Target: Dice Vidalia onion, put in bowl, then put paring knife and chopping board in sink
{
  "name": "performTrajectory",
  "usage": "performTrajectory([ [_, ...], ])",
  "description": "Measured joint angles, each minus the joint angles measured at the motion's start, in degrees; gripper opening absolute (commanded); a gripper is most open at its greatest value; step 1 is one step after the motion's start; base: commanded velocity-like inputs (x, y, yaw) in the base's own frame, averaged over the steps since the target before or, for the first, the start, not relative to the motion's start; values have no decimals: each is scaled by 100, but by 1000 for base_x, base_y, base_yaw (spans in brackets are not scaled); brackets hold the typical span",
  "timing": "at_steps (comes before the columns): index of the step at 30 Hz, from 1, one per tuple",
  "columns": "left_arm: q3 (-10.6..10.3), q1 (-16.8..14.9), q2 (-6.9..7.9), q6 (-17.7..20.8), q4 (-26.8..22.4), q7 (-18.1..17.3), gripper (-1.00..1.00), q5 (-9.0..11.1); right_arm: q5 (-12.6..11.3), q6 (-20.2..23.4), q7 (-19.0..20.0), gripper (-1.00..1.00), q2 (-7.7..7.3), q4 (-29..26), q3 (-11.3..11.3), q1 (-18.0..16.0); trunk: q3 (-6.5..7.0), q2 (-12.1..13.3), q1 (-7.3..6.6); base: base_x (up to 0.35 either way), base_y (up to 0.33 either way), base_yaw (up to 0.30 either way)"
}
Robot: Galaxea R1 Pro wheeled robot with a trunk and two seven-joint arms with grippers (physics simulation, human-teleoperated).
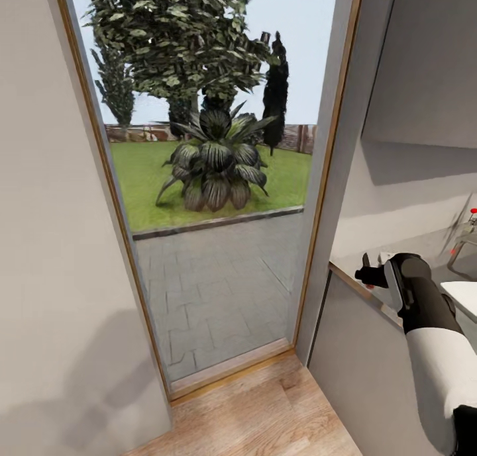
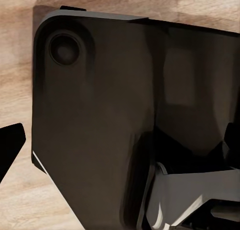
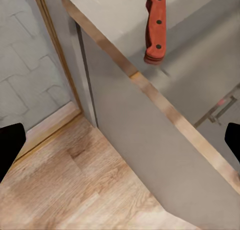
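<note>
Reaching out over the near end of the surface (image 1: 351, 277), my right gripper (image 1: 368, 271) shows in the head view as a dark shape at the end of the black and white right arm (image 1: 424, 323). Through the right wrist view its two black fingertips (image 3: 10, 145) sit at opposite edges of the picture, so the gripper is spread wide with nothing between them. Beyond them the paring knife (image 3: 156, 27) lies on the glossy grey surface (image 3: 115, 9), its red-orange handle pointing toward the light wood front edge and ending just short of it; the blade runs out of the picture. A red-tinted reflection of the tap shows farther along the grey top.

Past the arm in the head view I see the chrome tap with its red knob (image 1: 472, 212). A white rounded shape (image 1: 460, 294) shows beside the arm; I cannot tell what it is.

My left gripper (image 2: 120, 140) hangs over the robot's dark base (image 2: 100, 99) and the wooden floor (image 2: 20, 49), fingertips far apart, holding nothing.

An open doorway (image 1: 212, 178) beside the cabinet looks onto paving, grass and a large leafy plant (image 1: 215, 158).
</note>
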Motion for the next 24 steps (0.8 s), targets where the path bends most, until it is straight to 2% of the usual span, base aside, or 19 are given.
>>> performTrajectory([
  [17, 0, 0, -31, 0, 0, 0, 100, 2, -1, 0, -10, 100, -5, -106, 3, -36, 0, 0, 0, 4, 0, 0],
  [24, 0, 0, -32, 0, 0, 0, 100, 1, 0, 0, -11, 100, -35, -126, 3, -36, 0, -1, -3, 237, 0, 0],
])
